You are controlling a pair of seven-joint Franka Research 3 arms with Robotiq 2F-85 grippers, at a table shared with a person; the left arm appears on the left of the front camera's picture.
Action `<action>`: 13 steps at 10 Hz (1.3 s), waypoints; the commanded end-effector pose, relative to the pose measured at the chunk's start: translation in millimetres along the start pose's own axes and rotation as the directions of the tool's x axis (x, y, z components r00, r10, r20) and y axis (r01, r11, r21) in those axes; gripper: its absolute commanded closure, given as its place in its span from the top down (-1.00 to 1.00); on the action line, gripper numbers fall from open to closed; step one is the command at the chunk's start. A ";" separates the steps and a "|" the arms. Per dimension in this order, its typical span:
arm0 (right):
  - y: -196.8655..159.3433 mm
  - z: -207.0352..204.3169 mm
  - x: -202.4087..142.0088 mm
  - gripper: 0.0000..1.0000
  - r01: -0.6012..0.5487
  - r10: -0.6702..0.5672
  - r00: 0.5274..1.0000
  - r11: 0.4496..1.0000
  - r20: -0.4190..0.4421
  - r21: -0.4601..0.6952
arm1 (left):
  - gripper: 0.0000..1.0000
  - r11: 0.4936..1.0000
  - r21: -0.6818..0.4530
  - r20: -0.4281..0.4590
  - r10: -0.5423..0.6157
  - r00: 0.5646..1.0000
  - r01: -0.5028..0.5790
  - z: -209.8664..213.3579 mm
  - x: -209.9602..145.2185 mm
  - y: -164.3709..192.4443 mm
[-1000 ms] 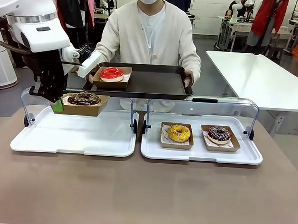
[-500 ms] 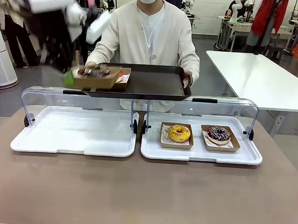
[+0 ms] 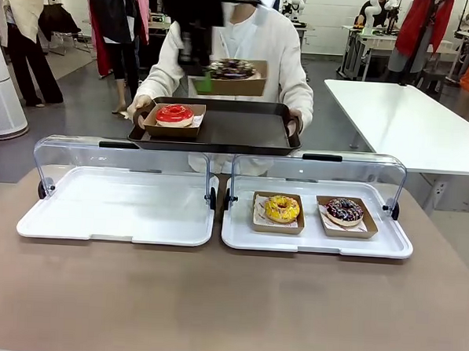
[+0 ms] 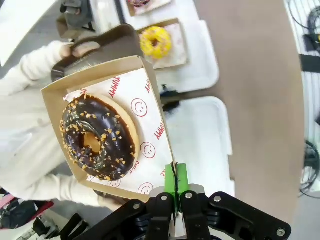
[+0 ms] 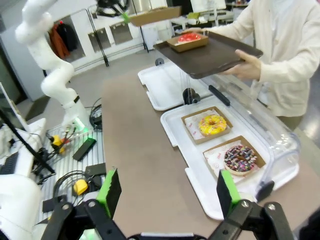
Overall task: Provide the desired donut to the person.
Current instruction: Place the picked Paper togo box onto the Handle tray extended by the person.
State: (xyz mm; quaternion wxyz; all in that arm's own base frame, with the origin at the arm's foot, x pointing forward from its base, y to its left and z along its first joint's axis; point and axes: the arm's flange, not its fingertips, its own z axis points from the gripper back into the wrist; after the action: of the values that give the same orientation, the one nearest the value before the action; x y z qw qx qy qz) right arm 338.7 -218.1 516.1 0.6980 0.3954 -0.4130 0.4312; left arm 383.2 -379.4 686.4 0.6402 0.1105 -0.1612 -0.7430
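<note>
My left gripper [image 3: 205,83] is shut on the edge of a cardboard box [image 3: 238,84] that carries a chocolate donut [image 3: 231,67] with nut bits. It hangs high over the dark tray [image 3: 244,133] that the person [image 3: 290,52] in the cream cardigan holds in both hands. A red donut [image 3: 175,114] in its own box sits on that tray's left end. In the left wrist view the green pads [image 4: 176,182] pinch the box wall beside the chocolate donut [image 4: 98,137]. My right gripper [image 5: 168,192] is open and holds nothing, above the table's near side.
Two white display trays with raised clear lids stand on the brown table. The left tray [image 3: 114,212] is bare; the right tray [image 3: 317,241] holds a yellow donut [image 3: 282,208] and a sprinkled chocolate donut [image 3: 344,209]. A white table [image 3: 410,122] stands far right.
My left gripper has carried the boxed chocolate donut up from the left display tray and rightward, to above the person's dark tray. The person's tray stays level.
</note>
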 end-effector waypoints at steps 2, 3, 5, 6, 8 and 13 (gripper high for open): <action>-0.1 0.5 0.2 1.00 -0.002 0.002 1.000 1.000 0.012 0.001 | -0.97 1.000 -0.018 0.016 0.013 1.000 -0.013 -43.1 22.7 74.9; -0.1 0.5 0.2 1.00 -0.002 0.002 1.000 1.000 0.012 0.001 | -0.97 0.999 -0.046 0.029 0.008 1.000 -0.006 -61.2 24.9 85.9; -0.1 0.5 0.2 1.00 -0.002 0.002 1.000 1.000 0.012 0.001 | -0.97 0.996 -0.082 0.002 -0.019 1.000 0.019 -95.8 25.6 104.6; -0.1 0.5 0.2 1.00 -0.002 0.002 1.000 1.000 0.012 0.001 | -0.97 0.995 -0.101 0.003 -0.013 1.000 0.013 -112.2 21.2 106.4; -0.1 0.5 0.2 1.00 -0.002 0.002 1.000 1.000 0.012 0.001 | -0.97 0.987 -0.156 0.026 -0.034 0.999 0.038 -141.5 10.6 109.6; -0.1 0.5 0.2 1.00 -0.002 0.002 1.000 1.000 0.012 0.001 | -0.97 0.987 -0.156 -0.036 -0.034 0.999 0.028 -172.8 8.0 114.6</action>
State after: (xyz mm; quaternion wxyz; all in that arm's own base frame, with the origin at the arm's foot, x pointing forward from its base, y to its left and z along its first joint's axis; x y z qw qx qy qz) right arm 338.6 -218.2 516.1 0.6980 0.3953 -0.4131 0.4312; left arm 543.0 -413.4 563.8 0.6380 0.0614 -0.0954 -0.7617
